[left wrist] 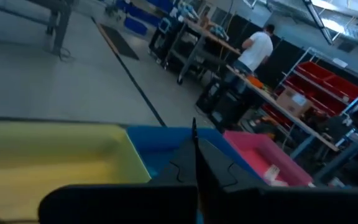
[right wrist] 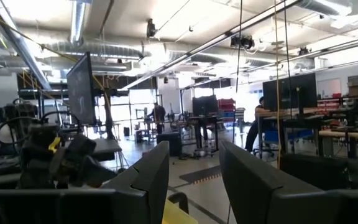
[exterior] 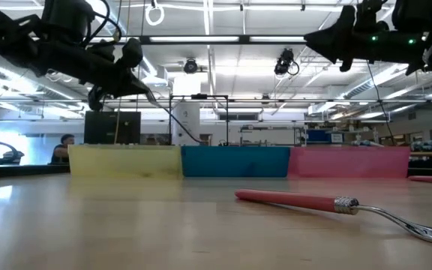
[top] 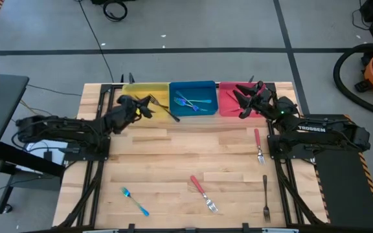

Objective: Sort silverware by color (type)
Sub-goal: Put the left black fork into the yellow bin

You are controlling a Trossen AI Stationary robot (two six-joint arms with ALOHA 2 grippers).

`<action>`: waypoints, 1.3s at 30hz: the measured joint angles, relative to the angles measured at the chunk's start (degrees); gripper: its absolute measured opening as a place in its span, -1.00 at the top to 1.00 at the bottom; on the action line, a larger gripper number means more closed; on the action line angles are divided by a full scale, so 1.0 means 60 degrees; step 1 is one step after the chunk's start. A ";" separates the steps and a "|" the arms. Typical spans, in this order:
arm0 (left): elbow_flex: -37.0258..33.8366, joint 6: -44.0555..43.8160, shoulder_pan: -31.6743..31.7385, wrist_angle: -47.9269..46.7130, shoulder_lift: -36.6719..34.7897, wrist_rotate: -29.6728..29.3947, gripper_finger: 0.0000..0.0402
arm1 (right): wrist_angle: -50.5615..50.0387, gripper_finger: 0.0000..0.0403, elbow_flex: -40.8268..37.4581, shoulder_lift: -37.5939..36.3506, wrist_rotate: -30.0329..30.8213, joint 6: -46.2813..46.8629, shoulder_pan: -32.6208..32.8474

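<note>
left hand (top: 149, 103) is up over the yellow bin (top: 141, 90) at the far edge of the tabletop (top: 173, 155), clenched on a dark all-metal fork (top: 166, 110). the fork sticks out from the fingers toward the right and near side, its end over the seam between the yellow bin and the blue bin (top: 193, 87). in the low view the same fork hangs from that hand above the yellow bin wall, clear of it.

right hand (top: 241, 97) hovers over the pink bin (top: 228, 107) at far right, fingers parted with a clear gap between them in its wrist view, nothing between them.

bins sit in a row along the far edge: yellow left, blue middle, pink right, walls touching. two blue-handled forks (top: 193, 101) lie crossed inside the blue bin.

left on the tabletop:
- red-handled fork (top: 258, 145), right side, just beside the right arm base, tines toward near edge
- second red-handled fork (top: 203, 193), near centre, lying diagonally, tines near-right; it's the one close up in the low view
- blue-handled fork (top: 135, 200), near left
- second dark all-metal fork (top: 265, 197), near right, lying straight near-far

a person shows in the room beyond, in the left wrist view.
</note>
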 joint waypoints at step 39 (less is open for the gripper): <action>0.0011 0.0303 0.3141 -0.3336 -0.1836 -0.0082 1.00 | -0.0240 0.26 0.0000 0.0007 0.0000 -0.0089 0.0000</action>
